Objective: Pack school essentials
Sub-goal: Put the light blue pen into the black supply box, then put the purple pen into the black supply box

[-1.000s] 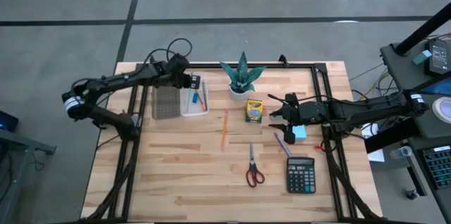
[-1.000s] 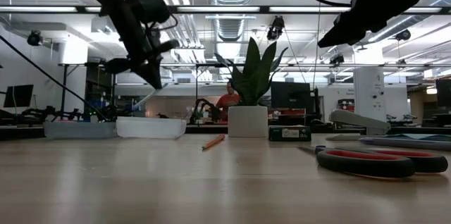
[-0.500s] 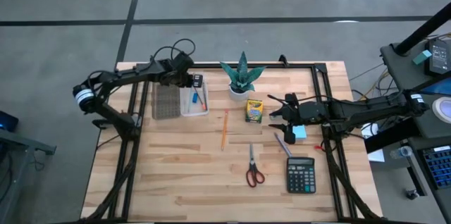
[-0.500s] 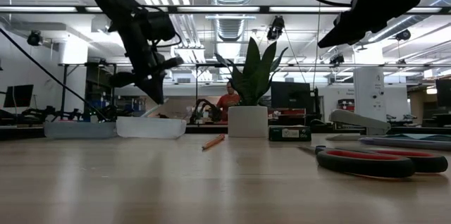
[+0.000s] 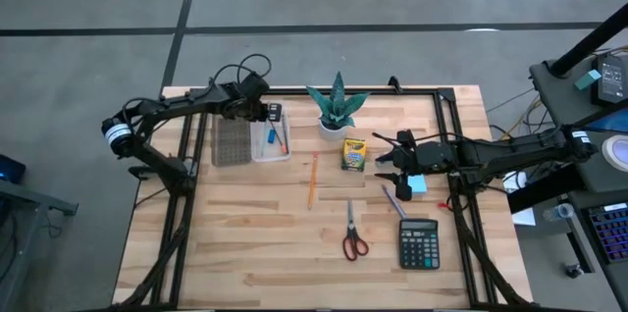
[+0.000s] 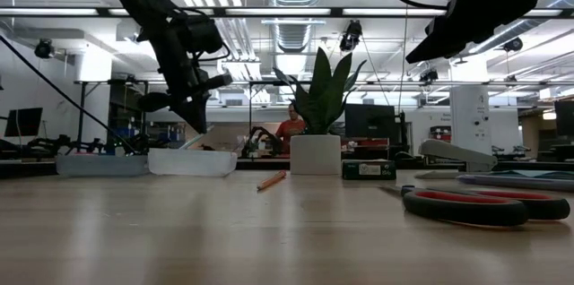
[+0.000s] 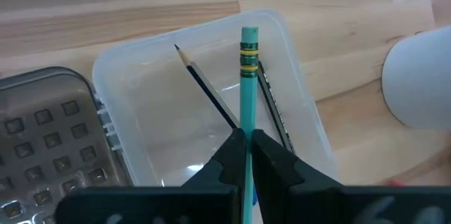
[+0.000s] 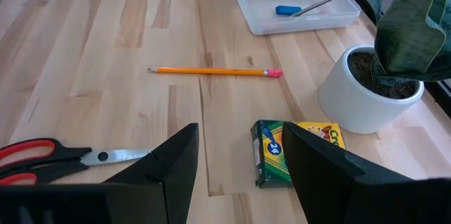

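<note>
Teal pencil (image 7: pixel 249 76) has come down over the clear plastic tray (image 7: pixel 141 97), clamped in the left gripper (image 7: pixel 248 139); release comes next. Right gripper (image 8: pixel 232 160) waits, spread.

The high view looks straight down on the whole counter (image 5: pixel 245 243) from well above. The low view sits at counter height, facing level across into the room. The left wrist view looks closely down into the clear tray (image 7: pixel 162 139). The right wrist view faces across the counter, sharing that tray (image 8: pixel 296 2) and the plant pot (image 8: pixel 363 94).
</note>
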